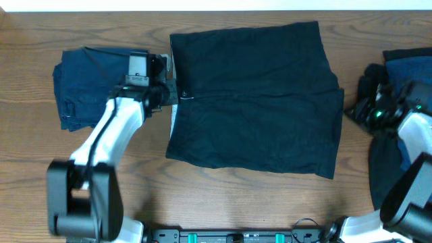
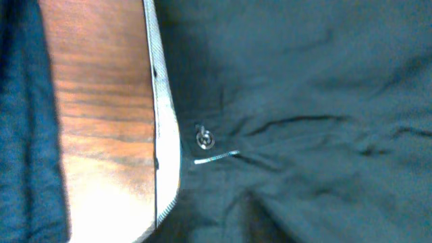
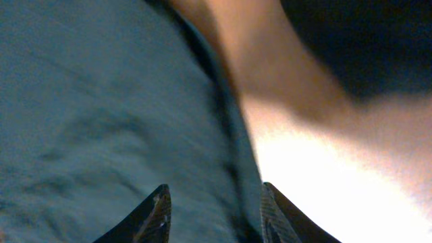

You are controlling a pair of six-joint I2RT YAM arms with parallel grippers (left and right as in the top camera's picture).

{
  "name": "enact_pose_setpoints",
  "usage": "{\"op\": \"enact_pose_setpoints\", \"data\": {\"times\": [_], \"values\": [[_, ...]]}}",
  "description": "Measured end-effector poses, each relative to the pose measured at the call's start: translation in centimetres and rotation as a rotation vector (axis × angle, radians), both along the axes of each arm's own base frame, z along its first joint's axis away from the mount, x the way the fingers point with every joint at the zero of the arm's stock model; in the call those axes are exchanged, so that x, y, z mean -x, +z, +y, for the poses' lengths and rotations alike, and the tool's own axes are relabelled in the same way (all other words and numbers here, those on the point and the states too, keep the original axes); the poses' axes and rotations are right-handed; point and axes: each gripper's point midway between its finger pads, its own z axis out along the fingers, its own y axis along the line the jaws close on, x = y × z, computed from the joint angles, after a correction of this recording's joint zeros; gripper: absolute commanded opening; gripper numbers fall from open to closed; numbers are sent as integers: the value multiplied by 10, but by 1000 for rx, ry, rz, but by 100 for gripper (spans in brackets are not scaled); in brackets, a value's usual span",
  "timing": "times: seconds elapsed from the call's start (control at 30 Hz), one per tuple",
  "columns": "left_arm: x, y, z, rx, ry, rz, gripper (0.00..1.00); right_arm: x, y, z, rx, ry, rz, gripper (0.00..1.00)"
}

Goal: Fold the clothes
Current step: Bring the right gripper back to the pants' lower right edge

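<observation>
The left gripper (image 1: 167,93) sits at the 9 o'clock edge of the black shorts (image 1: 256,94), right at the waistband. Its fingers are dark against dark cloth in the overhead view, and its own wrist camera shows them only as dark blurs. So I cannot tell if this claw is wide or narrow, but it is not yet holding the cloth. The left wrist view shows the pale grey waistband strip (image 2: 162,135) running from 12 to 6 o'clock. A small metal snap button (image 2: 204,140) is just beside it, on its 3 o'clock side.

The right gripper (image 3: 216,216) has its 2 fingertips (image 3: 158,212) apart with a moderate gap between them. It hangs over blurred blue cloth (image 3: 101,101), and I see nothing pinched between the tips. In the overhead view this claw is at the 3 o'clock side of the table (image 1: 236,202). There it is above a pile of dark clothes (image 1: 408,64), some black and some navy.

The black shorts lie spread flat in the middle of the table, the waistband at 9 o'clock and the legs towards 3 o'clock. A light crease crosses them from 9 to 3 o'clock. At 9 o'clock from the left gripper, a folded navy garment (image 1: 84,88) lies apart from the shorts.
</observation>
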Motion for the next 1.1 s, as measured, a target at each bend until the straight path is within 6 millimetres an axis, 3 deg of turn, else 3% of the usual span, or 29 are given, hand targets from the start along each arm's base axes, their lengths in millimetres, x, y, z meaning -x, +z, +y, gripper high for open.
{"op": "enact_pose_setpoints", "data": {"times": [0.03, 0.13, 0.33, 0.53, 0.73, 0.87, 1.1], "values": [[3, 6, 0, -1, 0, 0, 6, -8, 13, 0, 14, 22, -45, 12], [16, 7, 2, -7, -4, 45, 6, -29, 41, 7, 46, 84, -155, 1], [42, -31, 5, -26, -3, 214, 6, -59, 46, 37, 93, 220, -274, 1], [70, -72, 8, -45, -3, 388, 6, -82, 15, 43, 154, 263, -281, 1], [88, -92, 10, -54, -3, 469, 6, -104, -33, 29, 200, 248, -277, 2], [99, -102, 11, -58, -4, 500, 6, -108, -71, 23, 209, 241, -246, 1], [100, -106, 10, -50, -5, 488, 6, -116, -68, 13, 229, 205, -265, 8]]}}
